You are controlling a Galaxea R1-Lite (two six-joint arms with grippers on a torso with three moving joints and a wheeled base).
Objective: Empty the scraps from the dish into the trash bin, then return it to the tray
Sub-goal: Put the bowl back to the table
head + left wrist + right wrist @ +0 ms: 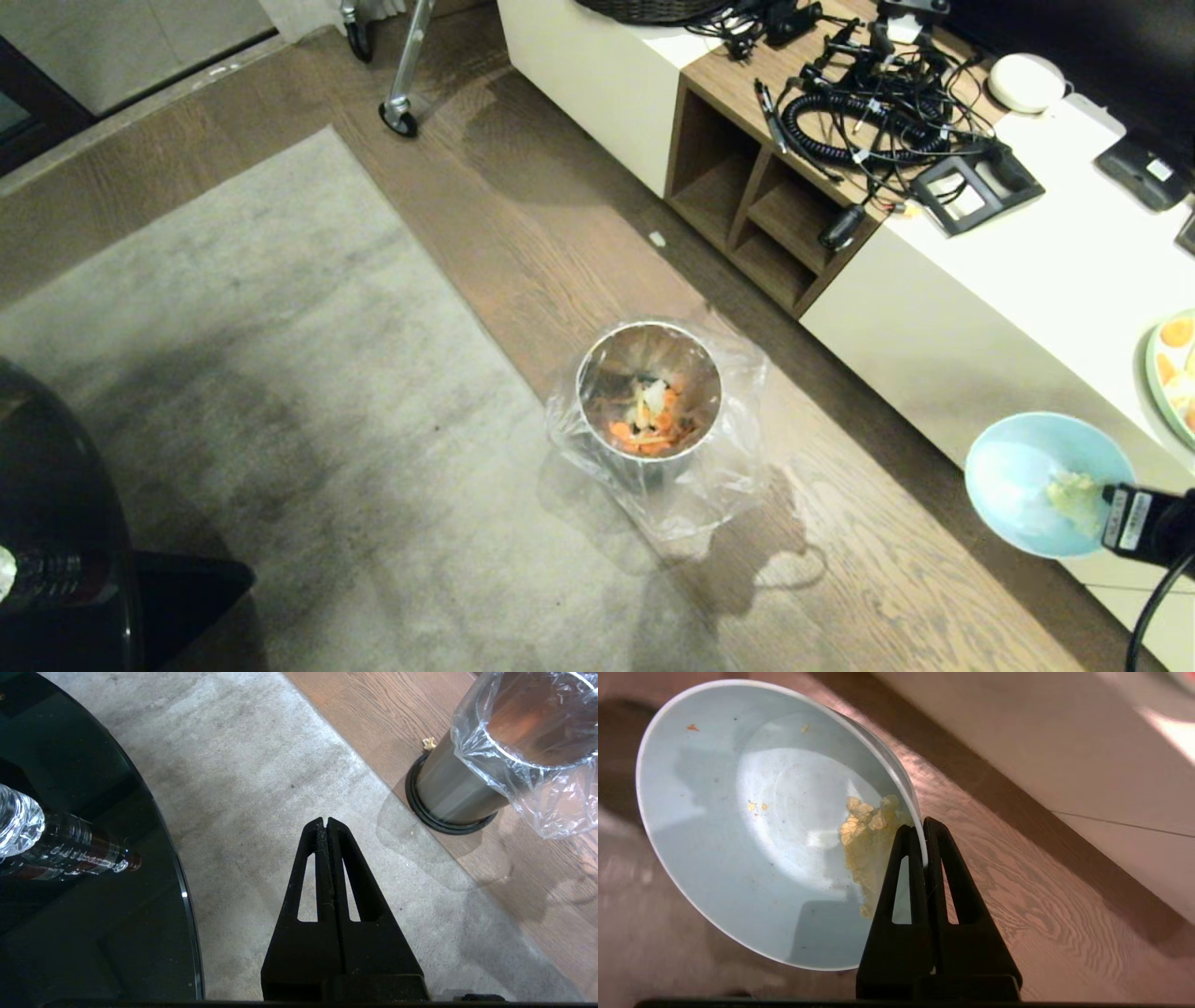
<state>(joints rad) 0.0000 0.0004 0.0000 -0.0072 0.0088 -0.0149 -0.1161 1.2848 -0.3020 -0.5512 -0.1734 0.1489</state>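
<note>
Already we see orange scraps (644, 431) in the shiny steel trash bin (597, 373) at centre; our right gripper's (920, 833) fingers pinch the pale blue round dish (1013, 481) at lower right, yellow residue left; returning remains

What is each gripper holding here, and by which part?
The right gripper pinches the dish by its rim, beside a stuck clump of scraps. The left gripper is shut on nothing.
</note>
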